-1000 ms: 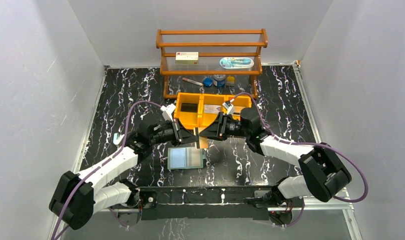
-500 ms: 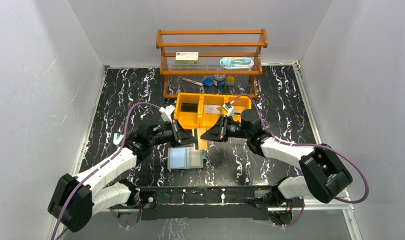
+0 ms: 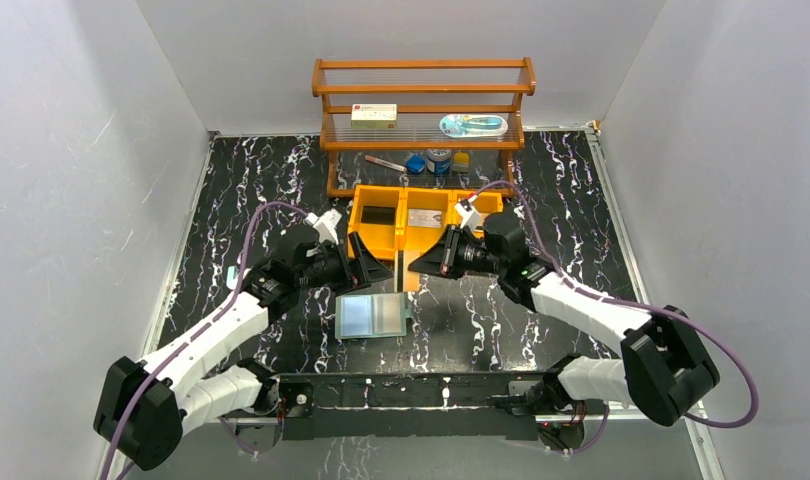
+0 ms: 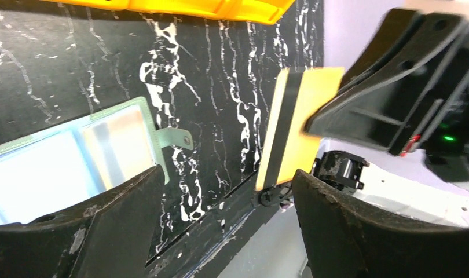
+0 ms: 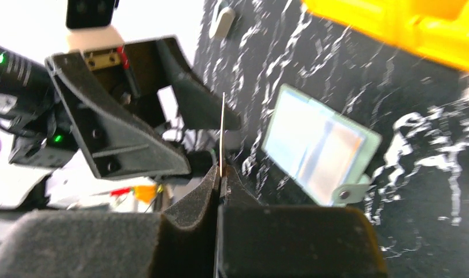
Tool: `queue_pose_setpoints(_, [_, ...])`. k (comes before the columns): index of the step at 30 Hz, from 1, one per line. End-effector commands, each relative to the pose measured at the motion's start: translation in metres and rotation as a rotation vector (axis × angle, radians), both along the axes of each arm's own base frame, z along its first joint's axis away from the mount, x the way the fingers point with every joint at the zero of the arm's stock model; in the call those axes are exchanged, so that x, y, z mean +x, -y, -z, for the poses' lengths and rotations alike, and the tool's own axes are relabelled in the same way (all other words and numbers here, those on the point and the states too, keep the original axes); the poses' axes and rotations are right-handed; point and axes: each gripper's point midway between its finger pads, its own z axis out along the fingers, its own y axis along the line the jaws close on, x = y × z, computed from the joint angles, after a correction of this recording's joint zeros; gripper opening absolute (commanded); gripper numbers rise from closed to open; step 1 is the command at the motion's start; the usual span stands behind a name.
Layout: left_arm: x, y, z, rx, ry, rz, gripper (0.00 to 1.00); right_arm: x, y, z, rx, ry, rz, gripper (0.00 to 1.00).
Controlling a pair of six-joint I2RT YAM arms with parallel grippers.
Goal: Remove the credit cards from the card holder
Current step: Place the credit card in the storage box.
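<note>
The card holder (image 3: 373, 315) lies open on the black marbled table, pale blue-green pockets facing up; it also shows in the left wrist view (image 4: 76, 162) and the right wrist view (image 5: 319, 145). An orange-tan credit card (image 4: 299, 133) with a dark stripe hangs upright above the table, pinched at one edge by my right gripper (image 5: 220, 174), which is shut on it. From above, that card (image 3: 409, 272) sits just right of my left gripper (image 3: 366, 262). The left gripper (image 4: 226, 231) is open, its fingers apart and clear of the card. The card (image 5: 222, 133) appears edge-on as a thin line.
An orange three-compartment bin (image 3: 471, 205) stands just behind both grippers, with a dark card (image 3: 378, 214) and a greyish card (image 3: 424, 217) in it. A wooden shelf (image 3: 424, 88) at the back holds a white box (image 3: 373, 116) and small items. Grey walls enclose the table.
The left gripper has opened, let go of the orange-tan card and drawn back to the left. The right gripper has shut on the card and shifted slightly right.
</note>
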Motion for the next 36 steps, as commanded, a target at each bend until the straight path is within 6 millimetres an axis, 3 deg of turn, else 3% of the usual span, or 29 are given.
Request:
queue_pose_setpoints(1, [0.004, -0.017, -0.006, 0.091, 0.04, -0.045, 0.81, 0.04, 0.026, -0.014, -0.215, 0.155, 0.199, 0.02])
queue_pose_setpoints(9, [0.009, -0.043, -0.007, 0.196, 0.083, -0.148, 0.96, 0.086, 0.095, -0.026, -0.525, 0.369, 0.52, 0.0])
queue_pose_setpoints(13, [0.009, -0.05, -0.005, 0.224, 0.081, -0.178, 0.98, 0.101, 0.126, -0.028, -0.685, 0.487, 0.606, 0.0])
queue_pose_setpoints(17, [0.009, -0.054, -0.003, 0.237, 0.076, -0.195, 0.98, 0.11, 0.128, -0.027, -0.796, 0.6, 0.534, 0.0])
queue_pose_setpoints(22, [0.009, -0.053, -0.003, 0.245, 0.079, -0.183, 0.98, 0.127, 0.148, -0.032, -0.991, 0.755, 0.51, 0.0])
queue_pose_setpoints(25, [0.008, -0.053, -0.003, 0.249, 0.089, -0.168, 0.98, 0.138, 0.154, -0.026, -1.146, 0.872, 0.41, 0.0])
queue_pose_setpoints(29, [0.008, -0.053, -0.008, 0.254, 0.112, -0.158, 0.98, 0.15, 0.144, -0.02, -1.176, 0.947, 0.271, 0.0])
queue_pose_setpoints(31, [0.008, -0.055, -0.008, 0.26, 0.114, -0.158, 0.98, 0.153, 0.134, -0.011, -1.129, 0.957, 0.162, 0.0])
queue_pose_setpoints(36, [0.006, -0.055, -0.009, 0.259, 0.119, -0.154, 0.98, 0.167, 0.149, 0.021, -1.227, 0.908, -0.012, 0.0])
